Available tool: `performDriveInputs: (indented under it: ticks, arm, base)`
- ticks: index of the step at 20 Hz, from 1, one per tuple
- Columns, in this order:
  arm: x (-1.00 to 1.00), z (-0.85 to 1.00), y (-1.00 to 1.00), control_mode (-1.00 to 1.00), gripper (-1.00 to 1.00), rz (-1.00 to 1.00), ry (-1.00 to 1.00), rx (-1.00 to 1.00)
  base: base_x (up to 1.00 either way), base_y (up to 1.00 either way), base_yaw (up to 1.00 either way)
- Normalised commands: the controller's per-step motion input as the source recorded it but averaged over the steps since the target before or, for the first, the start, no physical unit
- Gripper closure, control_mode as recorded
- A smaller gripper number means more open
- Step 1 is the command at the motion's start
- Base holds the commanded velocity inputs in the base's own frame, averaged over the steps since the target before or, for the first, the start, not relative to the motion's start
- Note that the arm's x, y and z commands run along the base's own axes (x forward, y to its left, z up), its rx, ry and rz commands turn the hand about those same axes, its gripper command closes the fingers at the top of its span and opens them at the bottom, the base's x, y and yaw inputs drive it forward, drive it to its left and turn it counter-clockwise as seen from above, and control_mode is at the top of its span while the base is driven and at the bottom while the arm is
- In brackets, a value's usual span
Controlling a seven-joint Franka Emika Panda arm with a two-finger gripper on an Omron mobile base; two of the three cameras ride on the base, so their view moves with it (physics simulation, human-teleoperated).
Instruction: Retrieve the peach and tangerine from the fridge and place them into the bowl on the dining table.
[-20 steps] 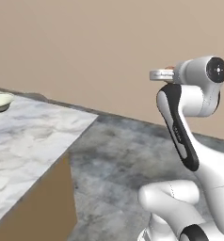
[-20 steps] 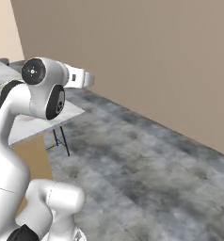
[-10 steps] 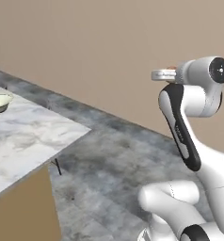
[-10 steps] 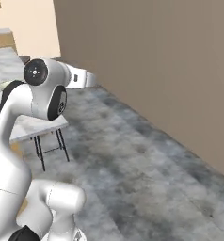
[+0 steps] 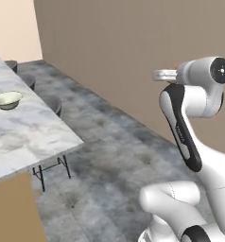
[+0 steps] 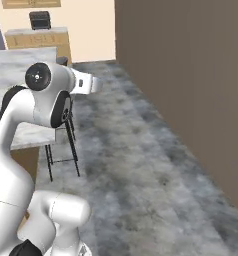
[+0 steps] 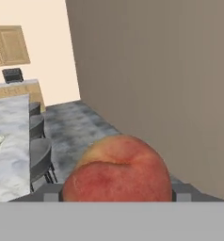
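Peach sat between the two dark finger tips of the gripper, reddish-pink with an orange patch on top, touching both tips at its sides. Jaws stood wide, closed onto the fruit; grip looked firm, with no gap on either side. In the left base view the gripper was carried high at the end of the folded arm, over grey stone floor, with a sliver of red-orange showing behind it.

Dining table lay well apart to the left, marble top with a tan base under the near corner. Bowl rested on that top, toward its near part, pale and shallow; contents could not be made out. Round dark stools stood along the table edge facing the brown wall. Wooden cabinets and a counter with a small dark appliance were at the far end of the room.
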Motion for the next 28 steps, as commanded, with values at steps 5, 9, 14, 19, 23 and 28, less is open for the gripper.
performDriveInputs:
  ticks: [5,9,14,19,23,28]
  arm:
    - [0.00,0.00,0.00,1.00,1.00,0.00,0.00,0.00]
    - [0.00,0.00,0.00,1.00,1.00,0.00,0.00,0.00]
    - [0.00,0.00,0.00,1.00,1.00,0.00,0.00,0.00]
    - [0.00,0.00,0.00,1.00,1.00,0.00,0.00,0.00]
    - [0.00,0.00,0.00,1.00,1.00,0.00,0.00,0.00]
    - [0.00,0.00,0.00,1.00,1.00,0.00,0.00,0.00]
  base:
    - [0.69,-0.86,0.50]
    - [0.98,-0.74,0.51]
    - [1.00,-0.67,0.52]
    - [1.00,-0.65,0.51]
    - [1.00,-0.63,0.52]
    - [1.00,-0.56,0.56]
